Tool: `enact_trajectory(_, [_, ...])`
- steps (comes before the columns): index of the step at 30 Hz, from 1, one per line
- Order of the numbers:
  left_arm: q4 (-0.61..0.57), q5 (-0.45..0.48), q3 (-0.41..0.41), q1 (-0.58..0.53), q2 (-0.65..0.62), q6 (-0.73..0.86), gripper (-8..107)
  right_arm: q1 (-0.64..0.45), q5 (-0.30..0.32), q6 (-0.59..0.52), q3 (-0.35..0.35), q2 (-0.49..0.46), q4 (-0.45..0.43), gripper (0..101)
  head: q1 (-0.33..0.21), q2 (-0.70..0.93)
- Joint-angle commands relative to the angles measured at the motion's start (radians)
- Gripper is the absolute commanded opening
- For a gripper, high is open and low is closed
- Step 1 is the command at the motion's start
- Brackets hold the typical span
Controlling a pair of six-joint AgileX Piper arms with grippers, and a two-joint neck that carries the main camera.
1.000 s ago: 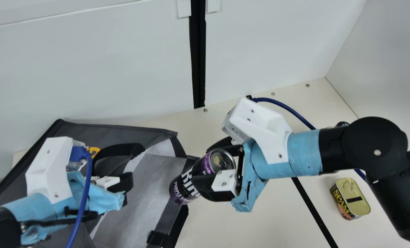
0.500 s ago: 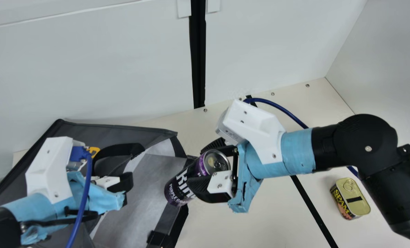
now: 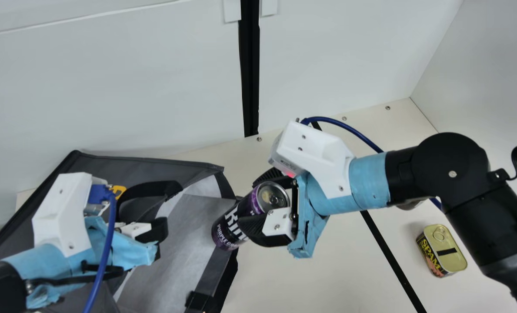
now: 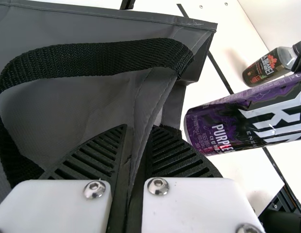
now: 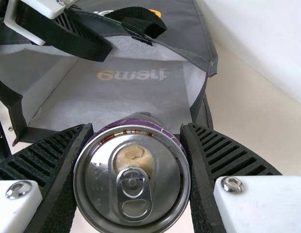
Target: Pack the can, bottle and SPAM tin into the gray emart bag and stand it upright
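Main view: purple-black can [image 3: 232, 224] tilted, silver lid [image 3: 274, 196] upward, pinched by right claw [image 3: 247, 202]; left claw [image 3: 161, 234] pinching gray bag [image 3: 184, 234].

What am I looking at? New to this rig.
Two black robot arms flank a cream table. The main view is from a camera on the neck between them; each wrist view looks along that arm's own fingers. The left end effector pinches the edge of an open gray fabric bag. The right end effector grips a purple and black metal drinks can, tilted near the bag's mouth. On the table are a rectangular gold-lidded SPAM tin and, in the left wrist view, a clear bottle with a dark label.
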Motion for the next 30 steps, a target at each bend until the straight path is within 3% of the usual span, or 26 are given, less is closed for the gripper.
enact_trajectory(1, [0.0, 0.0, 0.0, 0.0, 0.0, 0.0, -8, 0.0, 0.001, -0.001, -0.003, 0.004, 0.006, 0, -0.023, -0.001])
enact_trajectory(30, [0.0, 0.0, 0.0, 0.0, 0.0, 0.0, -8, 0.028, 0.001, 0.046, -0.072, 0.108, 0.094, 0, -0.023, -0.001])
